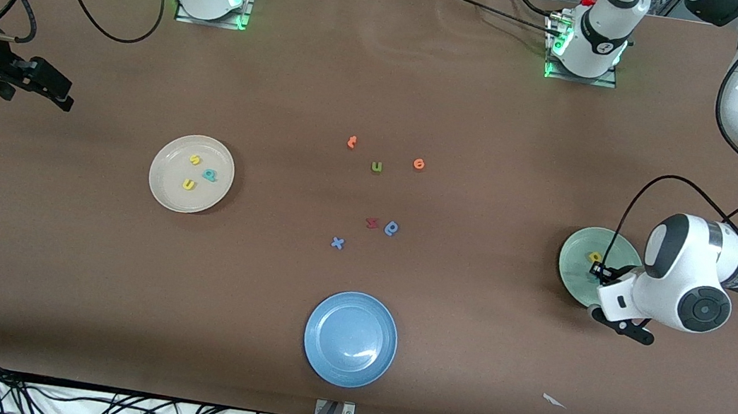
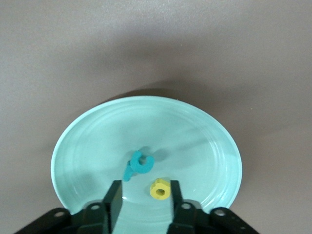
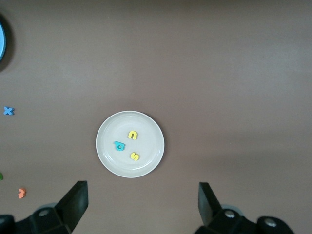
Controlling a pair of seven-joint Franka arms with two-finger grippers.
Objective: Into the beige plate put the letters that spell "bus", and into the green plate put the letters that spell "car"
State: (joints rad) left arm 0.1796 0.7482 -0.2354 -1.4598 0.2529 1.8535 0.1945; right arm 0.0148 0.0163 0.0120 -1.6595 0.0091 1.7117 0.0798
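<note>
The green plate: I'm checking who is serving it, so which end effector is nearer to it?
Left. The left end effector hangs open over the green plate; the right end effector waits open at the right arm's end, past the beige plate.

Glossy, smooth green plate (image 2: 97, 141) and blue plate (image 1: 350, 338) catch the light on a matt brown table covering (image 1: 466, 334); arm shells (image 1: 688, 277) gleam like white plastic.

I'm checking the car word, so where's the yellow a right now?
The yellow a lies in the green plate at the left arm's end of the table, beside two teal letters, under the left tool.
</note>
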